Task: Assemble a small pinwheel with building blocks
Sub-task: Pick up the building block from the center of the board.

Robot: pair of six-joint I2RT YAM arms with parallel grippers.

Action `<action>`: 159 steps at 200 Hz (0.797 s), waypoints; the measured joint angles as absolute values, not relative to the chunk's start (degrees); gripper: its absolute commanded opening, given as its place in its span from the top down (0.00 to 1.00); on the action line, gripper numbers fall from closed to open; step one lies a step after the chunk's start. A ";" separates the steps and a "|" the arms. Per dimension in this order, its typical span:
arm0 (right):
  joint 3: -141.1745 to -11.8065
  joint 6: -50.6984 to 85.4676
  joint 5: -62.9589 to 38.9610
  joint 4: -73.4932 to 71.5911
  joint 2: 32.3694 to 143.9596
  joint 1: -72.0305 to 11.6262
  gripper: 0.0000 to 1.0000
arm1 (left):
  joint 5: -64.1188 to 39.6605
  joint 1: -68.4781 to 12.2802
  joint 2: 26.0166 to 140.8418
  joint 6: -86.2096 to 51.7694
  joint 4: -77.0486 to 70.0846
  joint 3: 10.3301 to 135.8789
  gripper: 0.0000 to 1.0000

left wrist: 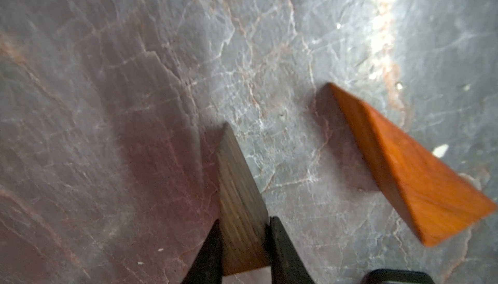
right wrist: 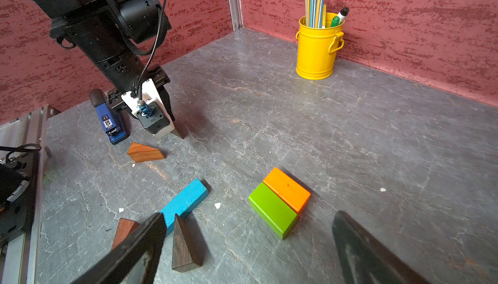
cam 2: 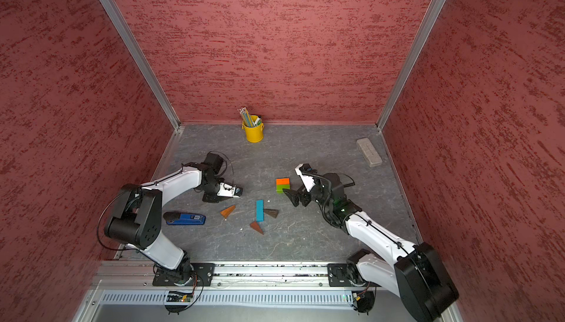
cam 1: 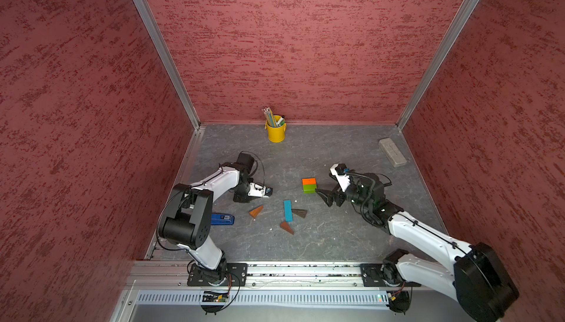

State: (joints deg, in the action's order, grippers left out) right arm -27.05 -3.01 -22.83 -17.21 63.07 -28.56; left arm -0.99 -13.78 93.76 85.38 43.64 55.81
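In the left wrist view my left gripper [left wrist: 245, 219] is shut on a dark brown wedge [left wrist: 237, 188], low over the table. A reddish wedge [left wrist: 404, 172] lies beside it, also seen as the reddish wedge [cam 1: 256, 211] in a top view. My right gripper [cam 1: 324, 196] stands open well above the level of the joined orange block [cam 1: 308, 181] and green block [cam 1: 309, 188]. The blue bar [cam 1: 287, 210] lies flat mid-table with another dark wedge [cam 1: 299, 212] against its side. A second reddish wedge [cam 1: 286, 227] lies just in front of the bar.
A yellow bucket [cam 1: 276, 132] of pencils stands at the back wall. A grey eraser-like block [cam 1: 392, 151] lies at the back right. A blue stapler [cam 1: 222, 219] lies by the left arm's elbow. Red walls close in three sides.
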 measured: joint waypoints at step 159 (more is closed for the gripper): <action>-28.42 -8.19 -18.46 -14.96 53.82 -28.56 0.02 | -1.45 -13.80 94.63 82.76 45.63 65.21 0.83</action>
